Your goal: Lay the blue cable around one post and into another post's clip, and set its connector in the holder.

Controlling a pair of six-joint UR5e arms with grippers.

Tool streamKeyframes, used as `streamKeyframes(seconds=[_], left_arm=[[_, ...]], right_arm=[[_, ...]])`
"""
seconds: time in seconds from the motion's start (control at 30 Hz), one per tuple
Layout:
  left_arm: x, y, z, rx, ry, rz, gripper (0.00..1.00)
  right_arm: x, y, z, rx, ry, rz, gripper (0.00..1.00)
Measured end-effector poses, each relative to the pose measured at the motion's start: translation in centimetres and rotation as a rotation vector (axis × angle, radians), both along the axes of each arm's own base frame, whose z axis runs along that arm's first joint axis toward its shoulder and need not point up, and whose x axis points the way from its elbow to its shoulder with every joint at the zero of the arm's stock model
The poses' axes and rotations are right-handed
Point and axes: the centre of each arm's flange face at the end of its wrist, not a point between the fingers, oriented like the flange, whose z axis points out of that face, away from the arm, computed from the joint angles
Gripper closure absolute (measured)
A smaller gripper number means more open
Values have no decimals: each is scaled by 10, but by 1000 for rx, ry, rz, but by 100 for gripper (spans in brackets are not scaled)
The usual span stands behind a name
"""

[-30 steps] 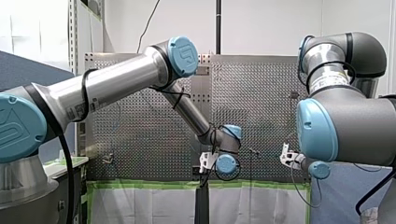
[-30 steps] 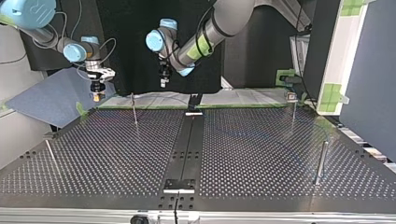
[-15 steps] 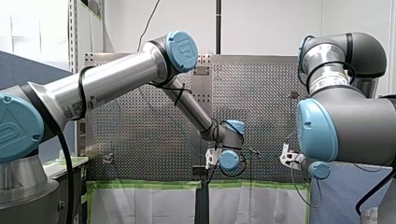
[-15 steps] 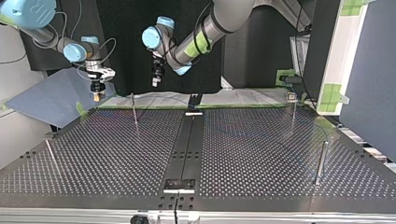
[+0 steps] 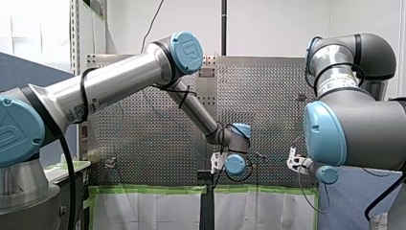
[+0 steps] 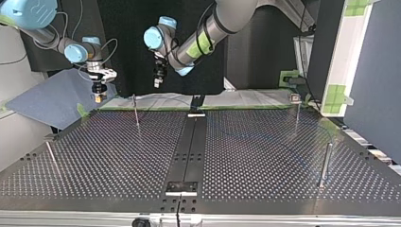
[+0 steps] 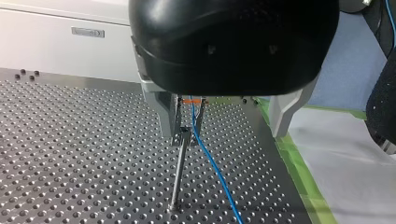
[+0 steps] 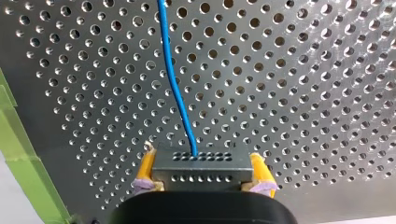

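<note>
In the right wrist view my right gripper (image 8: 201,181) is shut on a dark grey connector (image 8: 200,164), one yellow pad (image 8: 145,169) on each side. The blue cable (image 8: 175,93) leaves the connector and runs away over the perforated table. In the left wrist view my left gripper (image 7: 187,134) stands open, and the blue cable (image 7: 210,161) passes down between its metal fingers. A thin post (image 7: 179,172) stands right below those fingertips. In the top view my left gripper (image 6: 157,81) hangs above the post (image 6: 135,111), and my right gripper (image 6: 98,96) hovers off the table's far left corner.
More posts stand at the top view's right (image 6: 325,163), far right (image 6: 297,109) and left (image 6: 51,156). A black strip (image 6: 189,151) runs down the table's middle, with brackets at both ends. Green tape (image 8: 23,163) marks the table's edge.
My left arm swung toward the top view's left and rose a little, then held still for the last half second. My right arm has not moved.
</note>
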Motion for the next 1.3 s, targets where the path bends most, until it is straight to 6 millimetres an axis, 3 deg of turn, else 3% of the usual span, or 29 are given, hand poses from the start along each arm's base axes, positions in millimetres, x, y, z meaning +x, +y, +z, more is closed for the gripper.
streamKeyframes(seconds=[1.0,1.3], left_arm=[[-4,-1,1,4,1,-2,0],[-18,-4,24,-57,-19,-47,0]], right_arm=[[2,0,0,-1,0,3,100],[2,0,0,-1,0,4,100]])
